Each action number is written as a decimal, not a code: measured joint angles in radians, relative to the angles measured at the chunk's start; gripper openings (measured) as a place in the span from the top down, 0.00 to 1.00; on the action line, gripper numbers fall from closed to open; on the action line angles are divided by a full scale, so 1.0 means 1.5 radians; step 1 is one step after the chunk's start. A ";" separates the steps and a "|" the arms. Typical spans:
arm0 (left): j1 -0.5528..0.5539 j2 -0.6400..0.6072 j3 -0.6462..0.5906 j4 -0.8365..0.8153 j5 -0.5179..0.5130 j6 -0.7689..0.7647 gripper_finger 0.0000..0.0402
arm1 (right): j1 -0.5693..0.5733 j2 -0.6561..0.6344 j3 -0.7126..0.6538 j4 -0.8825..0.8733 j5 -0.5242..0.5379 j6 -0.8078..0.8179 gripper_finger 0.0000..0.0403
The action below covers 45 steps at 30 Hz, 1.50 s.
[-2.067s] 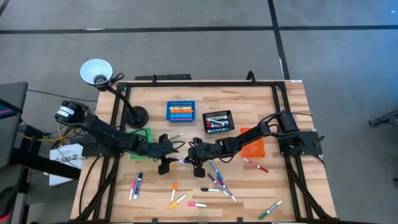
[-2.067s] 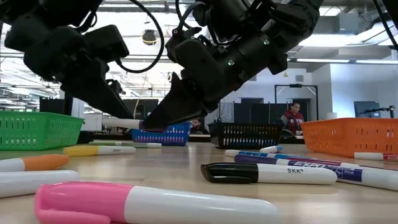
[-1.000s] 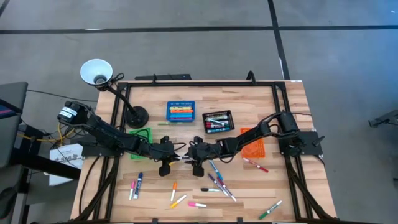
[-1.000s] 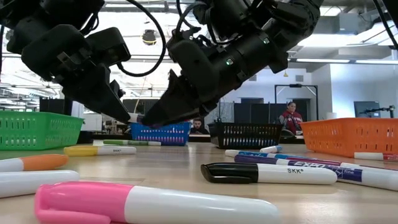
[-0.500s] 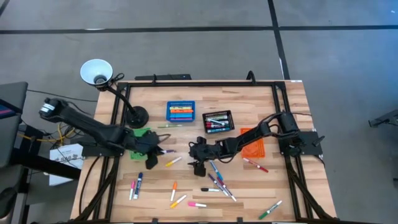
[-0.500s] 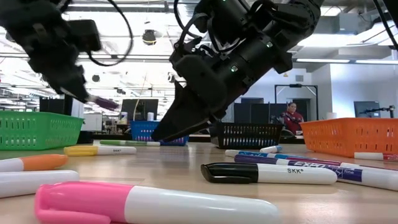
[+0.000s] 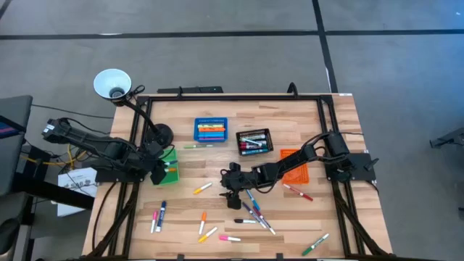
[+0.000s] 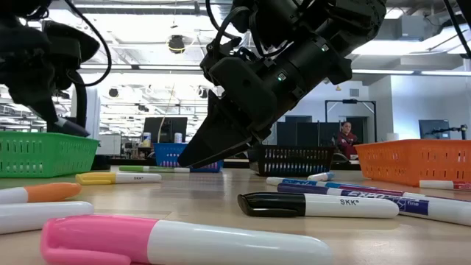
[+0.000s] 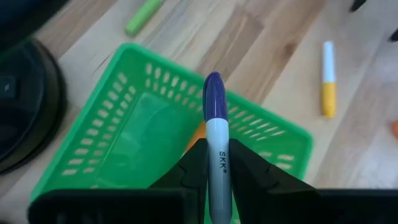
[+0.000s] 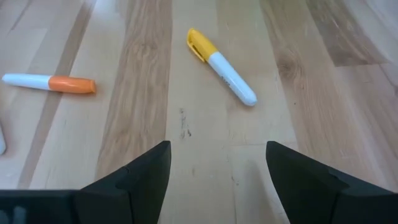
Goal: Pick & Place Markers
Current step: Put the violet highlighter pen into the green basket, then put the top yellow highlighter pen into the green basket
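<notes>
My left gripper (image 7: pixel 162 171) hangs over the green bin (image 7: pixel 169 160), shut on a marker with a purple cap (image 9: pixel 214 94) and a white barrel. In the low view the cap's tip (image 8: pixel 74 127) sits just above the bin's rim (image 8: pixel 44 135). My right gripper (image 7: pixel 230 193) stands open and low over the middle of the table, with bare wood between its fingers (image 10: pixel 217 168). A yellow-capped marker (image 10: pixel 220 59) and an orange-capped one (image 10: pixel 51 83) lie flat on the wood ahead of it. My left gripper pinches the marker's white barrel (image 9: pixel 216 163) between its two fingers. The marker lies along the fingers, and its purple cap end sticks out past their tips. The fingers slant down over the green bin. The marker is lifted clear, above the bin's inside.
A blue bin (image 7: pixel 210 130) and a black bin (image 7: pixel 254 141) hold markers toward the far side. A lamp's base (image 7: pixel 160 135) stands beside the green bin. Several loose markers (image 7: pixel 254 210) lie across the near half of the table.
My left gripper has carried the purple-capped marker from the table's middle, where it met my right gripper, toward the left edge and upward. It has rolled on the way and now hangs over the green bin. My right gripper has stayed in the middle, without the marker.
</notes>
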 joint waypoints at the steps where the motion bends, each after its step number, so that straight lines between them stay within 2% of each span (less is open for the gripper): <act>1: 0.000 0.002 0.000 -0.009 0.002 -0.001 0.87 | 0.000 0.000 0.000 0.000 0.000 0.000 0.37; 8: 0.000 0.044 -0.016 -0.015 0.054 -0.053 0.87 | 0.003 0.000 0.000 0.000 0.000 0.015 0.37; 15: 0.000 0.123 -0.049 0.025 0.046 -0.062 0.79 | 0.002 0.000 0.000 0.024 0.004 0.013 0.37; 21: 0.000 0.179 -0.049 0.064 0.008 -0.051 0.75 | -0.007 0.006 0.001 0.110 0.002 -0.080 0.37; 26: 0.000 0.180 -0.029 0.107 0.002 -0.051 0.74 | -0.025 0.020 0.004 0.129 -0.004 -0.112 0.37; 30: 0.000 0.176 0.002 0.112 0.001 -0.035 0.74 | -0.046 0.020 0.004 0.126 -0.048 -0.112 0.37; 34: 0.000 0.176 0.024 0.144 -0.001 -0.025 0.75 | -0.057 0.021 0.003 0.141 -0.055 -0.114 0.37; 39: 0.000 0.176 0.030 0.211 0.006 -0.023 0.77 | -0.061 0.020 0.003 0.132 -0.079 -0.149 0.37; 45: -0.048 0.183 0.030 0.309 0.034 -0.010 0.79 | -0.062 0.020 0.003 0.131 -0.089 -0.187 0.37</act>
